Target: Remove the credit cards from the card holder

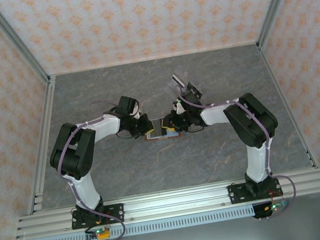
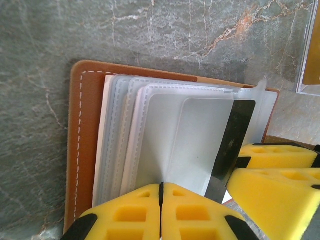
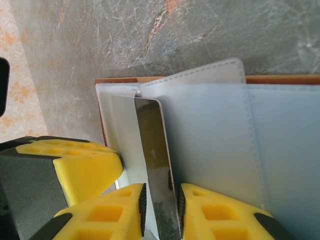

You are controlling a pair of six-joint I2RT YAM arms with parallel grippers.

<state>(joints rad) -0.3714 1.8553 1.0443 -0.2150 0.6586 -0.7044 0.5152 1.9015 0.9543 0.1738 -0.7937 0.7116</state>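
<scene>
right gripper (image 3: 161, 202) is closing on the dark credit card (image 3: 151, 145), left gripper (image 2: 161, 200) pinched shut on a clear sleeve (image 2: 150, 150) (thin hold): a sticking card could drag the card holder (image 2: 85, 150) along.

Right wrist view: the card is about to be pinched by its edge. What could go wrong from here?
The right gripper is closing on the card only at its near end, so it may slip free in the pull. The left gripper pinches one thin sleeve; the holder could drag along with the card.
</scene>
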